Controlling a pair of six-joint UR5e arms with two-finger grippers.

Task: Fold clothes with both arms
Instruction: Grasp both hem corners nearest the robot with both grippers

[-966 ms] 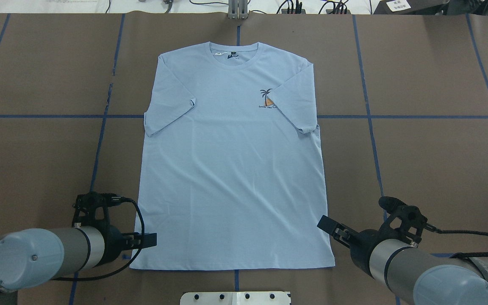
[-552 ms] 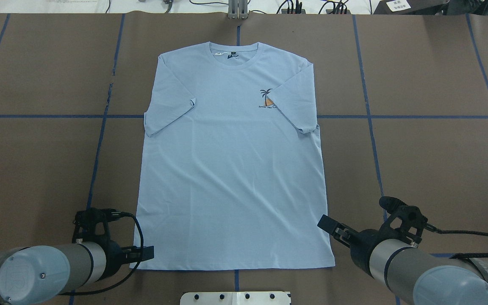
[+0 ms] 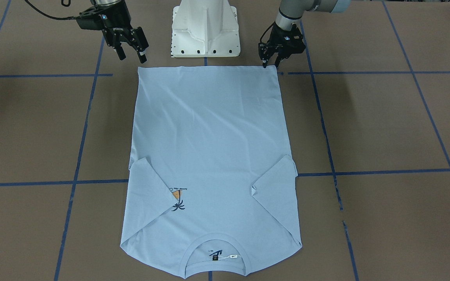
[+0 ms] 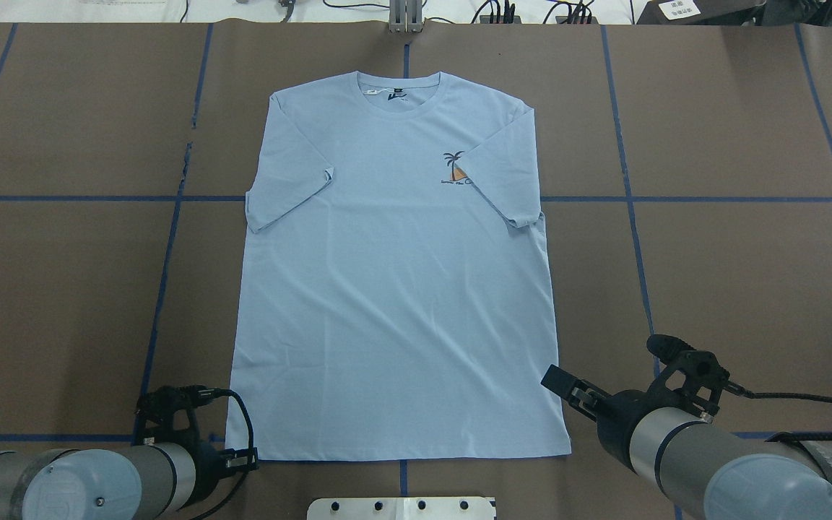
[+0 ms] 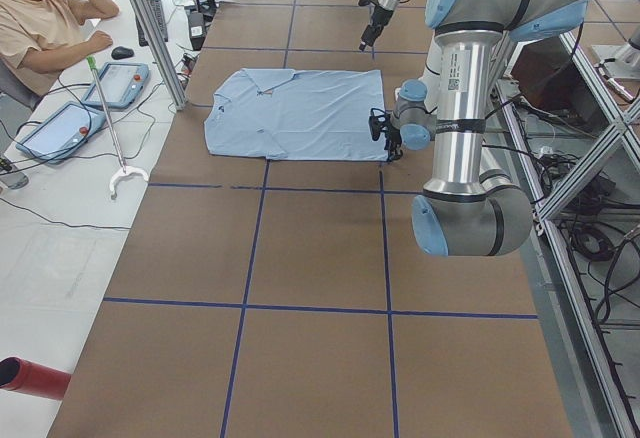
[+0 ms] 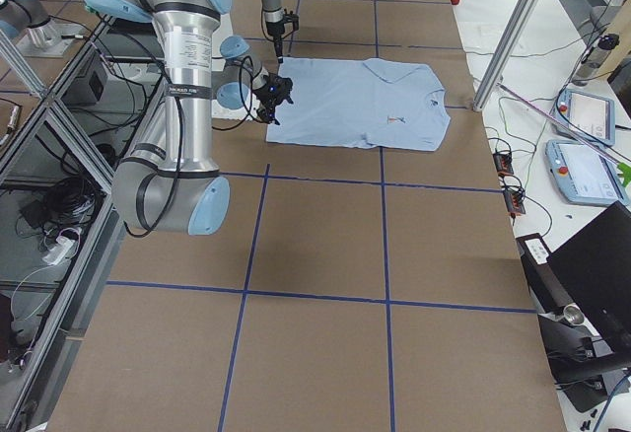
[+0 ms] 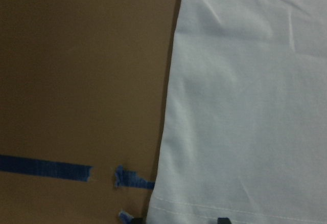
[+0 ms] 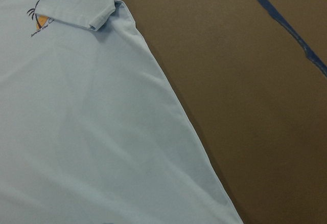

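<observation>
The light blue T-shirt [image 4: 394, 289] lies flat on the brown table, collar [image 4: 401, 90] far from me and both sleeves folded in over the body. The palm print [image 4: 457, 170] shows partly under one sleeve. My left gripper [image 4: 250, 456] is open at the near-left hem corner; in the front view [image 3: 270, 65] its fingertips stand at that corner, and the left wrist view shows the hem [image 7: 230, 211] between them. My right gripper [image 4: 557, 383] is open and empty, raised beside the near-right hem corner; it also shows in the front view [image 3: 132, 57].
The white pedestal base [image 3: 205, 27] stands just behind the hem. Blue tape lines [image 4: 163, 289] cross the brown table cover. A seated person [image 5: 50, 18] and tablets [image 5: 120, 83] are beyond the table's far edge, with metal frame posts [image 5: 150, 28] beside them.
My left gripper has moved back toward me along the shirt's left edge and down to the hem corner. The right arm and the shirt have not moved.
</observation>
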